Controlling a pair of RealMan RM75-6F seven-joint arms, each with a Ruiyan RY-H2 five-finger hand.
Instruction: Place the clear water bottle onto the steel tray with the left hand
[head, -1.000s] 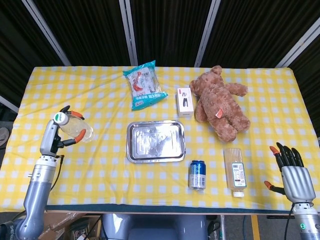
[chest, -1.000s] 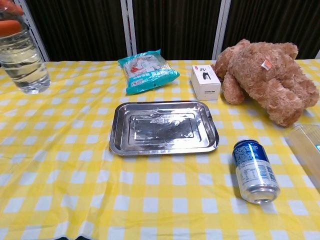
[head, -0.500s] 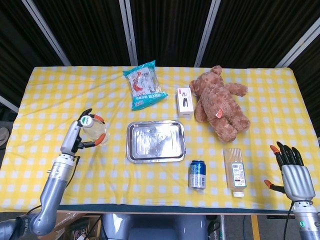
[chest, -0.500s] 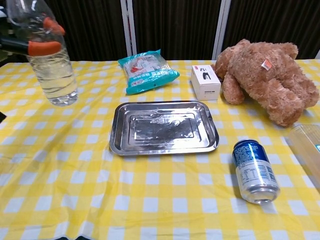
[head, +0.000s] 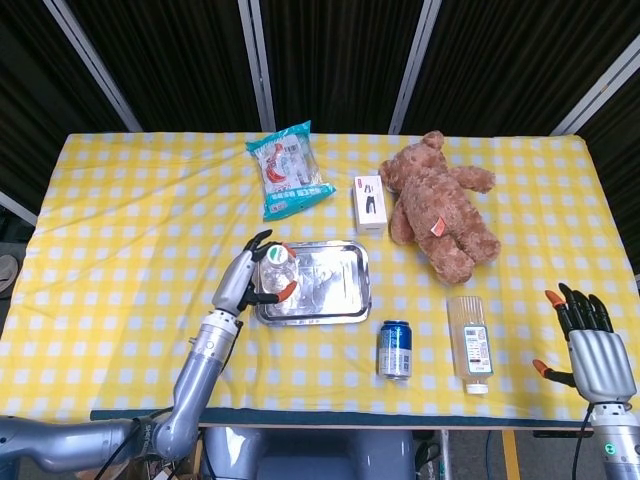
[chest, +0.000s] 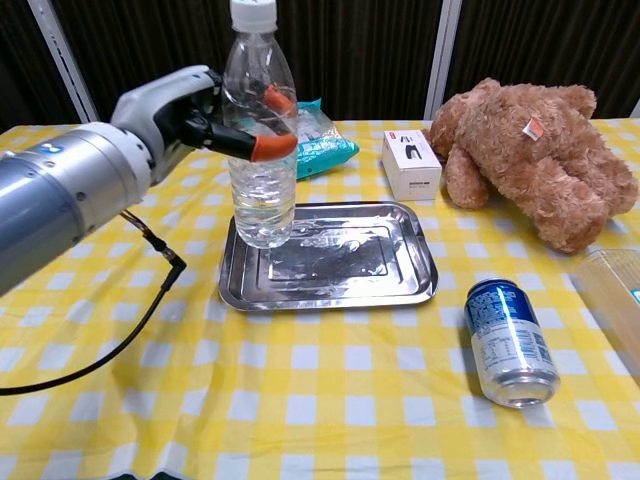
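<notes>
The clear water bottle (chest: 260, 130) with a white cap stands upright, partly filled, held by my left hand (chest: 205, 115) over the left end of the steel tray (chest: 380, 260). Whether its base touches the tray I cannot tell. In the head view the bottle (head: 276, 272) shows from above with my left hand (head: 245, 280) wrapped around it at the left part of the tray (head: 335, 285). My right hand (head: 590, 345) hangs at the table's front right corner with fingers spread, holding nothing.
Behind the tray lie a teal snack bag (head: 288, 170), a small white box (head: 369, 204) and a brown teddy bear (head: 440, 205). In front right lie a blue can (head: 395, 348) and a clear container (head: 470, 343).
My left arm swung right with the bottle, from the table's left side to over the tray's left end. The right hand barely shifted.
</notes>
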